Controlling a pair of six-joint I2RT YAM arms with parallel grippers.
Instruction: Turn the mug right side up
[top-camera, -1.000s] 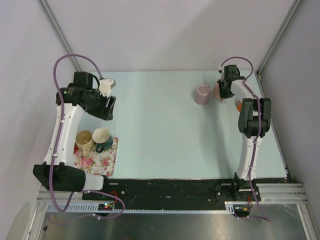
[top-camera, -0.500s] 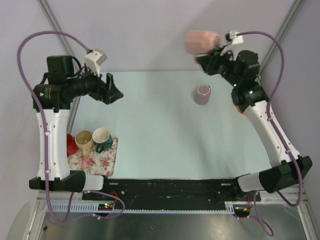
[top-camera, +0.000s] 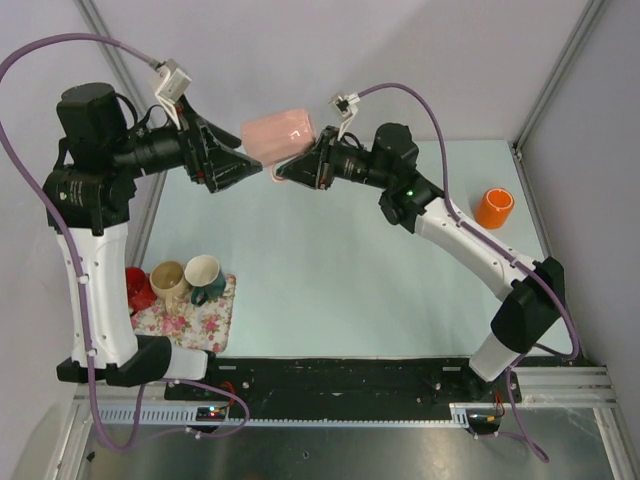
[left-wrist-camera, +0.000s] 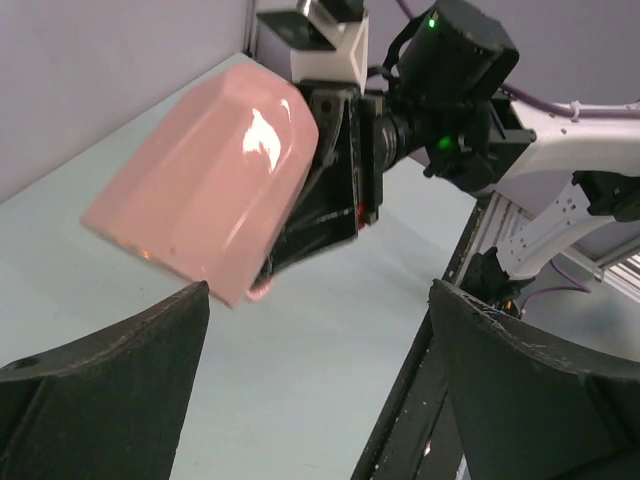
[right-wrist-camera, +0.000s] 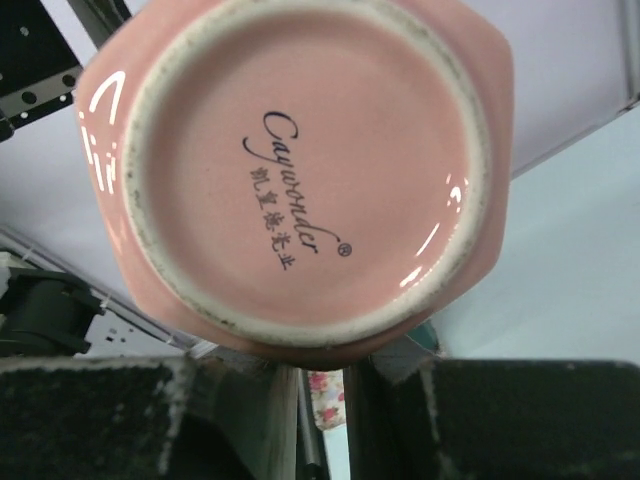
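The pink mug (top-camera: 279, 134) hangs in the air above the table's far middle, lying on its side. My right gripper (top-camera: 296, 168) is shut on it from below, at the handle side. In the right wrist view the mug's printed base (right-wrist-camera: 300, 170) fills the frame above the gripper (right-wrist-camera: 312, 372). My left gripper (top-camera: 238, 166) is open and empty, pointing at the mug from the left, close to it but not touching. In the left wrist view the mug (left-wrist-camera: 205, 205) sits above and beyond the spread left gripper (left-wrist-camera: 318, 300), with the right gripper (left-wrist-camera: 330, 195) behind it.
A floral tray (top-camera: 200, 320) at the near left holds a beige mug and a white and teal one (top-camera: 212, 292); a red mug (top-camera: 137, 286) stands beside it. An orange cup (top-camera: 493, 208) stands at the right.
My right arm has swung left with the pink mug, from the far right to the far middle. My left arm has risen and turned toward the mug. The mauve mug no longer shows.
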